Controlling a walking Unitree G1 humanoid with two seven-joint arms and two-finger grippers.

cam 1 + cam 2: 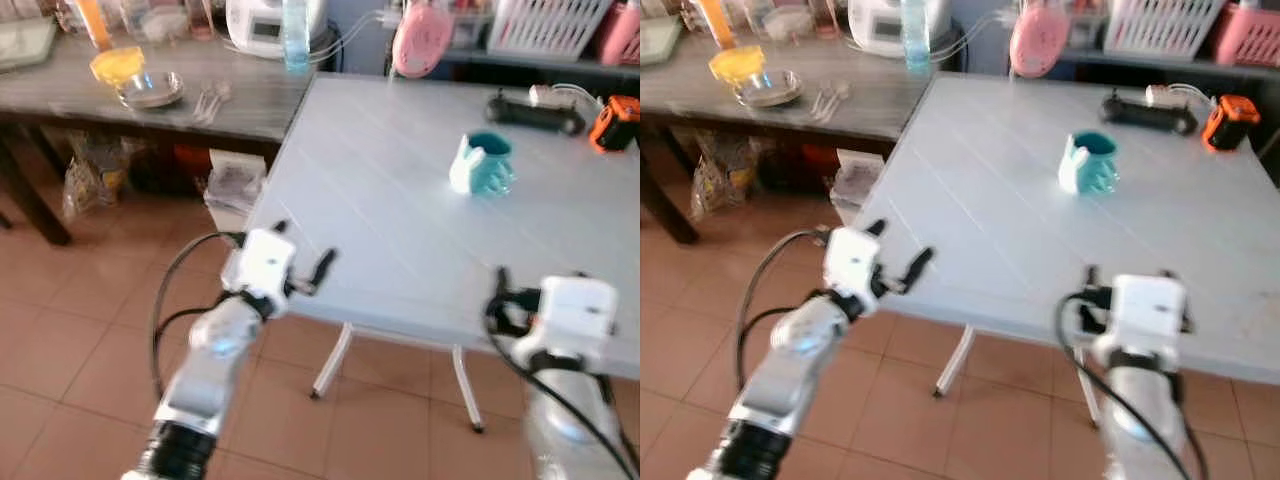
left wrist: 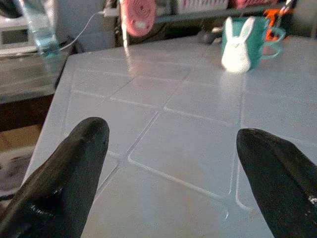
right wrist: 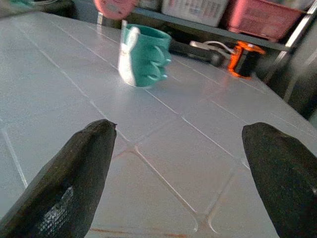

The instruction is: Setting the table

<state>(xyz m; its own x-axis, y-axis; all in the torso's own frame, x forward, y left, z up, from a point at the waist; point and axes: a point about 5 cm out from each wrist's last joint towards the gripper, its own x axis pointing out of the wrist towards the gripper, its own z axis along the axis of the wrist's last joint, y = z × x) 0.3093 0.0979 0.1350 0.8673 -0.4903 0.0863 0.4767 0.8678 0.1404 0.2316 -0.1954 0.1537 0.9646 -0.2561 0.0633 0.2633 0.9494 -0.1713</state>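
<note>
A teal mug with a white rabbit figure [image 1: 482, 163] stands upright on the white plastic table [image 1: 380, 240], towards its far right. My left gripper [image 1: 303, 248] is open at the table's near left edge, low over the bare top. In the left wrist view its fingers [image 2: 74, 168] spread wide, with the mug [image 2: 245, 43] far ahead. My right gripper [image 3: 178, 130] is open at the near edge further right, with nothing between its fingers, and the mug [image 3: 142, 55] is ahead of it.
A dark wooden side table [image 1: 60, 95] on the left holds a yellow bowl [image 1: 118, 64], a metal dish [image 1: 152, 90], spoons [image 1: 208, 100] and a water bottle [image 1: 296, 35]. A black game controller [image 1: 535, 113] and an orange tool [image 1: 615, 122] lie at the white table's far right.
</note>
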